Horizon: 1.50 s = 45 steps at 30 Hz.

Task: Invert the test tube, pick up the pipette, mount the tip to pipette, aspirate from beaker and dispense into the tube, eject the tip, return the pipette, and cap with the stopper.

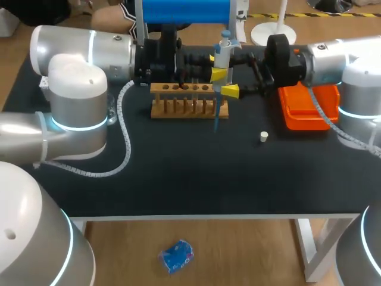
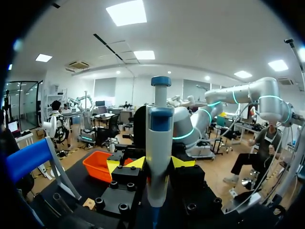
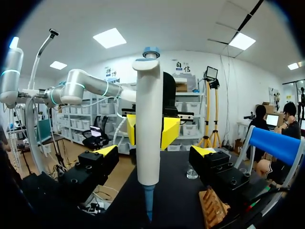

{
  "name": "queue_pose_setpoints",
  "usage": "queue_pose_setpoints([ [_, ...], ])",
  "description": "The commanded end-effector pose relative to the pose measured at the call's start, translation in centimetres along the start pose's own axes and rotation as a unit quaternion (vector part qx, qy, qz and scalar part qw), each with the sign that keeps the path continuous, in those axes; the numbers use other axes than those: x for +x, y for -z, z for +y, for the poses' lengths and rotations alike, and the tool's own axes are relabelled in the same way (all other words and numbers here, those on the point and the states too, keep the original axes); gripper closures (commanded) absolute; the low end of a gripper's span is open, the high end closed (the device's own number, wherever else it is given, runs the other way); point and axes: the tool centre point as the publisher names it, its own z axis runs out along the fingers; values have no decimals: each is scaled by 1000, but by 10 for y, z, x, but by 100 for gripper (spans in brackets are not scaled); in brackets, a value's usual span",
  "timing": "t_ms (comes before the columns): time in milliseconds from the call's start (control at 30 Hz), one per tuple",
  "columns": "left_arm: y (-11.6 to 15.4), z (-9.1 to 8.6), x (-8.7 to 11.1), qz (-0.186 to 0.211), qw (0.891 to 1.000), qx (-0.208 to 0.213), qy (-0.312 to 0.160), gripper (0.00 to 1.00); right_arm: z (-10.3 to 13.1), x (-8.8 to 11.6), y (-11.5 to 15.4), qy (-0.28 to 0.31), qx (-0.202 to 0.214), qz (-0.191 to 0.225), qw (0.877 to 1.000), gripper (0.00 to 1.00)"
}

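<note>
Between the left fingers (image 2: pixel 128 165), seemingly clamped, stands the pipette (image 2: pixel 158 143).

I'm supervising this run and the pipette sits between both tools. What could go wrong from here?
1. Only the left tool grips the pipette. The right tool has its fingers open around it, so a handover could let it slip or tilt.
2. Its blue tip hangs close to the rack, and a sideways move might knock the tip off.
</note>
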Motion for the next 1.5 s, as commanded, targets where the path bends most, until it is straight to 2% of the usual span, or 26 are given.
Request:
queue_pose_setpoints([
  [33,-2,2,-1,0,1000,3,-1,100,-4,-5,-7,-2,-3,1,1000,0],
  [300,-1,1,0,-2,1000,3,-3,100,-4,-5,-10,-2,-6,0,1000,0],
  [467,0,2,1,-5,1000,4,-3,100,-4,-4,-10,-1,-9,0,1000,18],
  [533,1,3,1,-6,1000,5,-3,100,-4,-4,-10,-1,-10,1,1000,22],
  [567,1,3,1,-6,1000,5,-3,100,-4,-4,-10,-1,-10,1,1000,27],
  [633,1,3,1,-7,1000,5,-3,100,-4,-3,-11,-2,-12,1,1000,29],
  [733,1,3,2,-7,1000,5,-3,100,-3,-3,-12,-1,-13,3,1000,40],
  [800,1,3,2,-7,1000,5,-3,100,-3,-3,-13,-1,-13,3,1000,50],
  [1500,2,3,1,-8,1000,4,-6,100,-3,2,-12,-3,-16,2,1000,53],
])
